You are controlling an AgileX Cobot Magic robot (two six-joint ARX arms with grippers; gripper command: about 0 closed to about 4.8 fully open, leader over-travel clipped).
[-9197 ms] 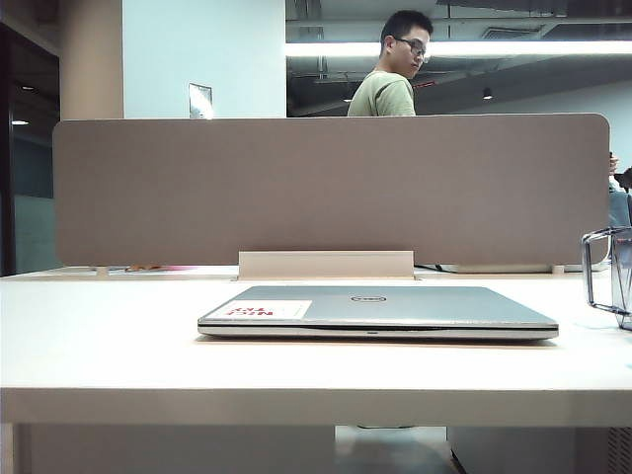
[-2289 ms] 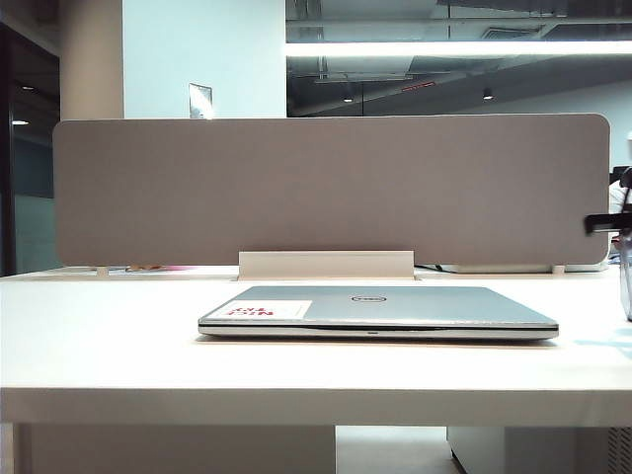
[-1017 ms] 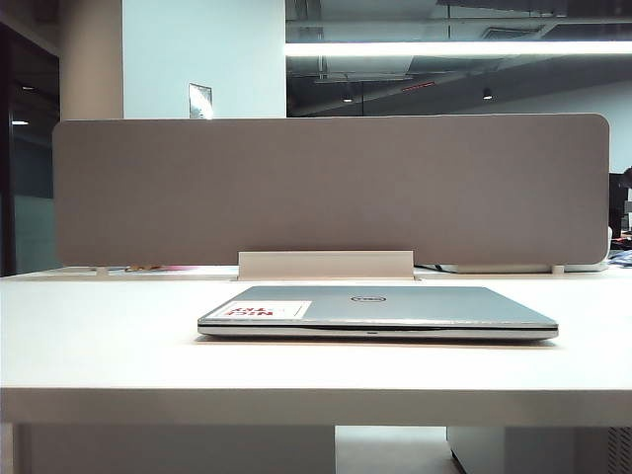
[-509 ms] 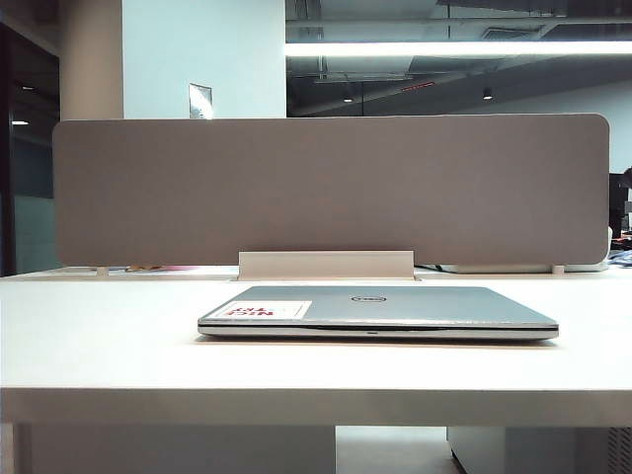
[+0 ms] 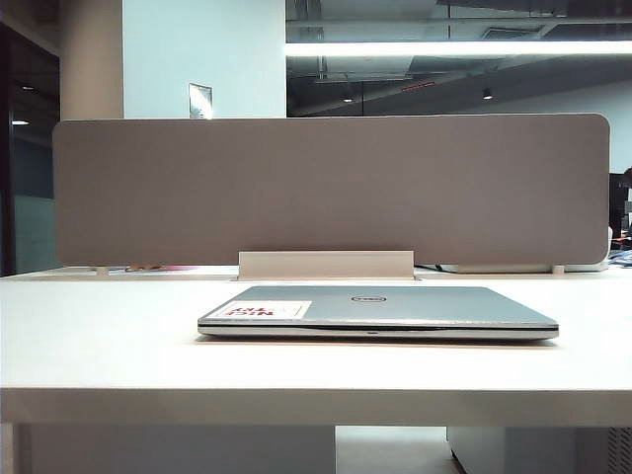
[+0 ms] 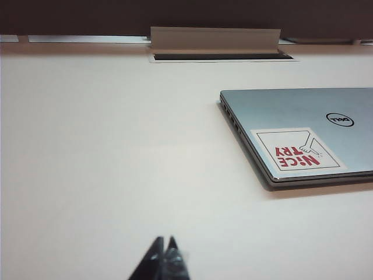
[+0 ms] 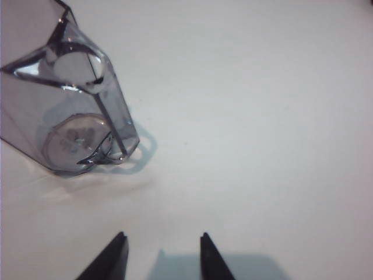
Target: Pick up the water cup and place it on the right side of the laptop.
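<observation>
The closed silver-grey laptop [image 5: 375, 308] lies flat in the middle of the white table [image 5: 99, 341], its sticker with red print facing up [image 6: 298, 149]. The water cup [image 7: 73, 114], clear and grey-blue tinted, stands upright on the table in the right wrist view only. My right gripper [image 7: 163, 240] is open and empty, a short way back from the cup and off to one side of it. My left gripper [image 6: 164, 242] is shut with nothing in it, hanging over bare tabletop away from the laptop's [image 6: 303, 116] sticker corner. Neither gripper nor the cup shows in the exterior view.
A tall grey-brown divider panel [image 5: 331, 188] closes off the back of the table. A raised cable-box flap [image 5: 326, 265] stands just behind the laptop. The table's front edge runs close below the laptop in the exterior view.
The cup and the dark gripper seen earlier at the exterior view's right edge have left that view. The person behind the divider is gone. Over the last second nothing differs there.
</observation>
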